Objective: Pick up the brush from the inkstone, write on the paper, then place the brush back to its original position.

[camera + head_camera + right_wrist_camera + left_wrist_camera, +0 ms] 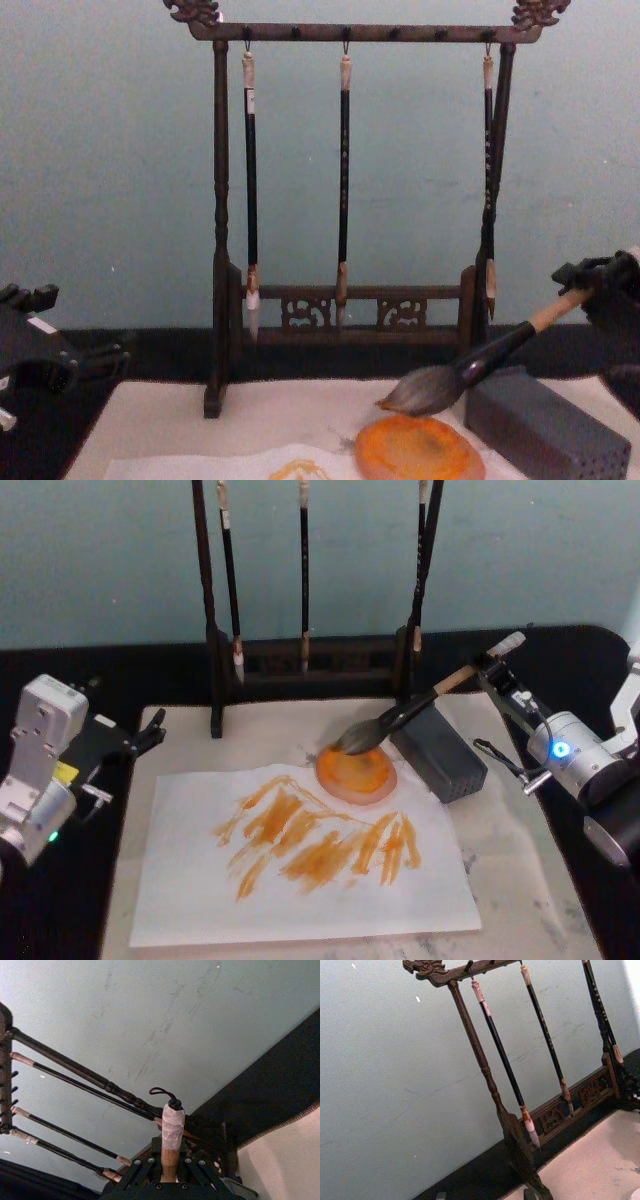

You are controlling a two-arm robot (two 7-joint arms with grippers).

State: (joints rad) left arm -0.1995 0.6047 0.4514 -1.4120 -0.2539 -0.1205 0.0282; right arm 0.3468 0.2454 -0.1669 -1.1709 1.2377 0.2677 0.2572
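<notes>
The brush point(420, 705) slants from lower left to upper right, its grey bristles over the far edge of the orange inkstone point(357, 773) and its ferrule above the grey block point(440, 752). In the chest view the bristles point(420, 390) hang just over the inkstone point(418, 452); I cannot tell if they touch. My right gripper point(487, 670) is shut on the tan handle near its white end, and the handle point(170, 1152) passes between the fingers in the right wrist view. The paper point(200, 900) carries broad orange strokes. My left gripper point(152, 730) rests open at the mat's left edge, holding nothing.
A dark wooden rack point(300, 665) with three thin hanging brushes stands at the back of the cream mat point(520, 880). Its post point(480, 1060) and hanging brushes show in the left wrist view. The grey block sits right beside the inkstone. Black cloth point(150, 675) surrounds the mat.
</notes>
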